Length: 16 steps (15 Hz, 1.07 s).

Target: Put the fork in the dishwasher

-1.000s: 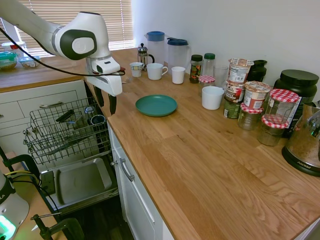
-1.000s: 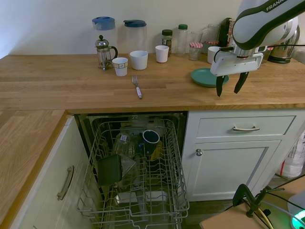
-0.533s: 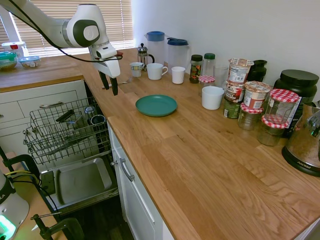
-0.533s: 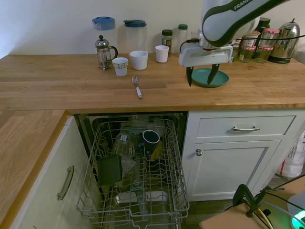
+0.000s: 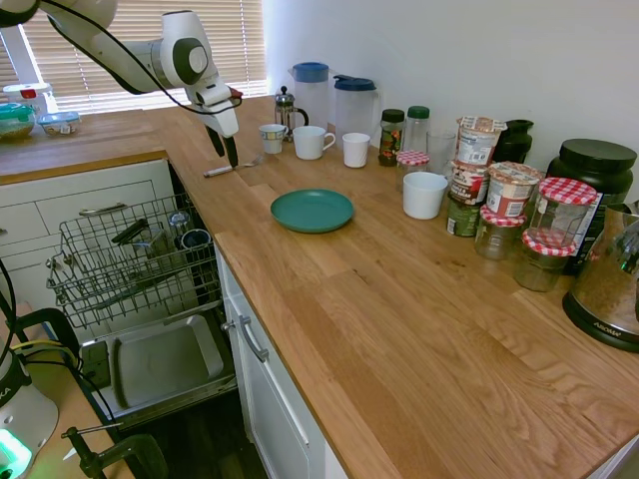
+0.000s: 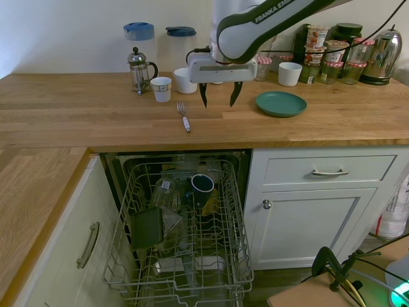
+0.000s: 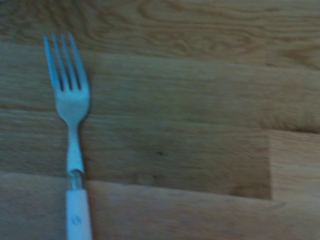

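One fork (image 6: 183,116) lies flat on the wooden tabletop (image 6: 77,115), near the front edge, above the open dishwasher (image 6: 185,236). Its tines point toward the wall and toward a small paper cup (image 6: 161,89). The pincer (image 6: 217,99) hangs above the tabletop just beside the fork, on the side of the green plate (image 6: 280,103). Its two fingers point down, spread wide, and hold nothing. In the wrist view the fork (image 7: 71,130) shows four tines and a pale handle. The rack (image 6: 182,256) is pulled out, with a dark mug (image 6: 202,184) inside.
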Each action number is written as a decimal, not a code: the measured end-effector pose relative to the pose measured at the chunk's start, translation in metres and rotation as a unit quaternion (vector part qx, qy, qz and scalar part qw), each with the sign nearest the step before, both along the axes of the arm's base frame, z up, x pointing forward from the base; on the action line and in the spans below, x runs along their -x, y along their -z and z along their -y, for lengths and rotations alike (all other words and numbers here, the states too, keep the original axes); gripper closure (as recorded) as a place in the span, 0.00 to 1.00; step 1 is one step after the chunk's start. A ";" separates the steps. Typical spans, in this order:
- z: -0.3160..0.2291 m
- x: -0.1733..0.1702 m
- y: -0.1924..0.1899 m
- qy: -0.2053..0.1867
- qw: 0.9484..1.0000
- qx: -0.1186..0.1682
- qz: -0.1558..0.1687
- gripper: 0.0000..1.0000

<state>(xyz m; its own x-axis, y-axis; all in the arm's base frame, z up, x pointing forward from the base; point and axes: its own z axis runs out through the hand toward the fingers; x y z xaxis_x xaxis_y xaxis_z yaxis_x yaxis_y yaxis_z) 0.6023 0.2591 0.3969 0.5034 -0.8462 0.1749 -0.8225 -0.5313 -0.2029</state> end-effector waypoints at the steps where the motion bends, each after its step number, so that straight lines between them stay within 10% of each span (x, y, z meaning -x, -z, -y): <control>1: -0.011 -0.010 0.002 -0.004 1.000 0.001 0.002 0.00; 16: -0.052 -0.098 0.052 -0.064 0.997 -0.035 -0.036 0.00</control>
<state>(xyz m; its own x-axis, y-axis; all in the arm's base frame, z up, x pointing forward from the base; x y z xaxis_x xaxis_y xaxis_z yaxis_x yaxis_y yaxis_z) 0.7001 0.3111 0.3446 0.6166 -0.7836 0.0766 -0.7632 -0.6188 -0.1859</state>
